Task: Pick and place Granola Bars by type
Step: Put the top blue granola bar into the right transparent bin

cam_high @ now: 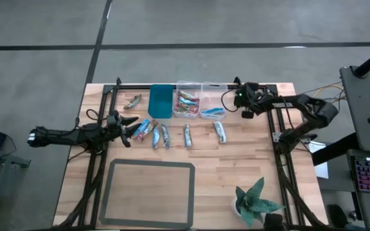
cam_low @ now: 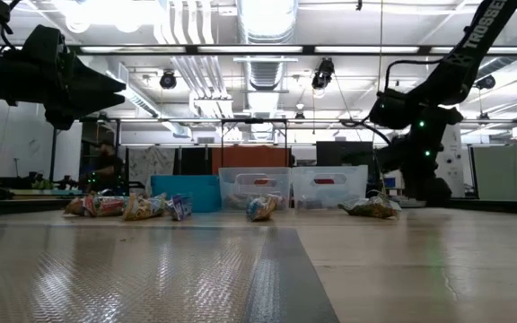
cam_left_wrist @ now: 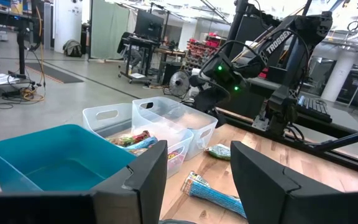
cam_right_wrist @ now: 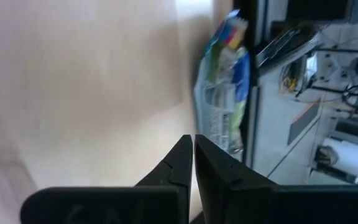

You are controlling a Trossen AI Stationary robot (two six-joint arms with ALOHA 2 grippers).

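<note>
Bars (cam_high: 166, 135) lie in a row mid-desk (cam_high: 249, 160), with more in the clear bins (cam_high: 188, 102) beside the teal bin (cam_high: 160, 101). Left hand (cam_high: 126, 128) hovers half-open and empty by the row's left end. Right hand (cam_high: 246, 97) sits closed and empty at the rightmost bin.

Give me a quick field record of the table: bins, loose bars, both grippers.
teal bin: no bars seen in it
middle clear bin: holds reddish multicoloured bars
right clear bin: a blue bar lies in it
loose bars: row in front of the bins, one apart left of the teal bin
left gripper: open, at the row's left end, nothing held
right gripper: shut, empty, beside the right clear bin
</note>
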